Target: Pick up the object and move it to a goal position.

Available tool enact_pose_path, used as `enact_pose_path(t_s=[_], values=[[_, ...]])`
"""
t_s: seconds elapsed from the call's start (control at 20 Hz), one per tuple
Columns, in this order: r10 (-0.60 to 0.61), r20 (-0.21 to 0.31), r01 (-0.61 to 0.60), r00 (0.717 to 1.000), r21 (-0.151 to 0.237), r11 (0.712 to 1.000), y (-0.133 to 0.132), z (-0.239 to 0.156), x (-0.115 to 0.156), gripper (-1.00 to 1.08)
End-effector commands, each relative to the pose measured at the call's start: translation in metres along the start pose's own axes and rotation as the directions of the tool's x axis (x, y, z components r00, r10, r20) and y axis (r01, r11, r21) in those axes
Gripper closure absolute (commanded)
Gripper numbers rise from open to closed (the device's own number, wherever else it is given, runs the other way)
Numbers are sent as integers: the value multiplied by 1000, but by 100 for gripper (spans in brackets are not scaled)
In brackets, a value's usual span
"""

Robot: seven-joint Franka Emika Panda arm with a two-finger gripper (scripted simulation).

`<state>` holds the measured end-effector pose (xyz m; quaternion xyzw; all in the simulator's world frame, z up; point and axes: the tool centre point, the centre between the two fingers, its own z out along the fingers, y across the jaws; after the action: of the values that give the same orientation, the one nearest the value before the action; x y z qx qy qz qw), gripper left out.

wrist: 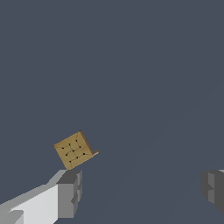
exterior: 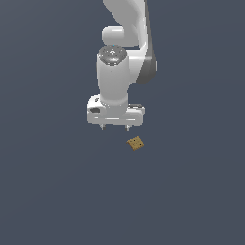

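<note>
While the white two-fingered end effector (exterior: 115, 128) hung above the dark grey-blue tabletop (exterior: 48, 191), the step in hand read as the approach: nothing was grasped yet. Fingers were spread wide, with nothing between them; the wrist view showed one grey pad (wrist: 70, 192) and the other at the far edge of frame, well apart.

The small tan-brown flat square block with dark dots on its face (exterior: 136, 143) lay on the tabletop, rotated out of square with the fingers. In the exterior view it sat below the end effector and toward the exterior view's right, outside the finger gap, just off the nearer fingertip. The wrist view agreed: the block (wrist: 74, 150) sat just beyond one pad, not between the two.

Height above the tabletop couldn't be read for certain from these renders.

Judgement on the next move: shift sideways to centre the gap over the block, probably rotate the wrist to match its edges, then descend and close. No goal marker was visible in either view.
</note>
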<state>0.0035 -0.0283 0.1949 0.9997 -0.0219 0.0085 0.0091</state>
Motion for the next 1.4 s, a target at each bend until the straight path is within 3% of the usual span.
enact_pose_path(t_s=[0.0, 0.55, 0.95, 1.35], values=[[0, 0, 0, 1000, 0, 1000, 0, 0, 0, -92], [0, 10, 1, 1000, -18, 1000, 29, 7, -2, -92], [26, 9, -26, 1000, -15, 1000, 24, 10, -2, -92], [129, 9, -129, 992, -9, 992, 10, 23, -3, -92]])
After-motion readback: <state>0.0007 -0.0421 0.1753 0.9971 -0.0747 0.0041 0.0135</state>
